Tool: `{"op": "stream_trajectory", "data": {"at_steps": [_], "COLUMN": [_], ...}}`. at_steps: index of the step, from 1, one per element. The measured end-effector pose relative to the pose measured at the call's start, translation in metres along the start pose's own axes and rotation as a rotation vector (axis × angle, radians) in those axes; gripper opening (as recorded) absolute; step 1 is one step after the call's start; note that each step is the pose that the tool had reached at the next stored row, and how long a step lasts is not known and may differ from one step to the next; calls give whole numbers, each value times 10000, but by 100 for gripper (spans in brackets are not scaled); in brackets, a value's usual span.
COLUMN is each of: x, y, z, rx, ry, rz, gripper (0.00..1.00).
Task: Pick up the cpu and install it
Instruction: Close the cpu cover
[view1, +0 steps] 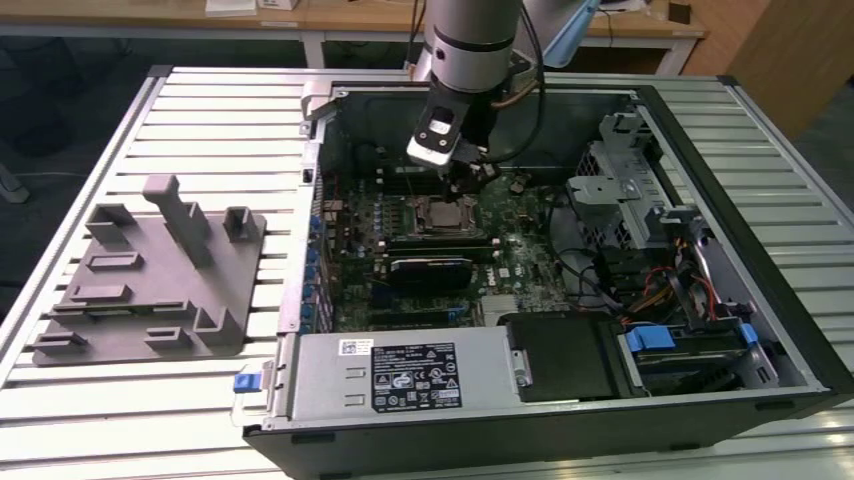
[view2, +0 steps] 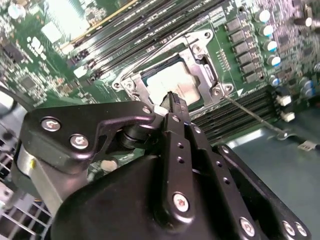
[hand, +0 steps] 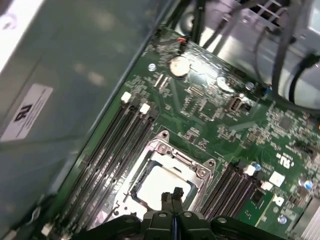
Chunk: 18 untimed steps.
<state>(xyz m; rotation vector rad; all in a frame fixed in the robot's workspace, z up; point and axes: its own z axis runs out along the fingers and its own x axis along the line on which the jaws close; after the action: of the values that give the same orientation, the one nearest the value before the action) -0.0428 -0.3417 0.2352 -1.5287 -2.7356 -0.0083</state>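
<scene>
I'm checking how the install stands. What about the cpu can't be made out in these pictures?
- Both wrist views: the gripper covers part of the cpu, so whether they touch is unclear.
- Exterior view: the socket is too small to judge how the cpu sits.

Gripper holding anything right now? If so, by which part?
Nothing. The gripper is shut, poised over the cpu, which lies in the socket.

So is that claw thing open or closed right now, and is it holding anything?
Gripper: closed, fingertips together with nothing between them, poised over the cpu, which lies in its socket.
</scene>
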Motion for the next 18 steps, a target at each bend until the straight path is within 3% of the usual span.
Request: {"op": "stream_trajectory", "data": {"at_steps": [18], "x": [0], "y": [0], "z": [4], "rx": [31], "ry": [3], "rz": [-3312], "gripper": [11]}}
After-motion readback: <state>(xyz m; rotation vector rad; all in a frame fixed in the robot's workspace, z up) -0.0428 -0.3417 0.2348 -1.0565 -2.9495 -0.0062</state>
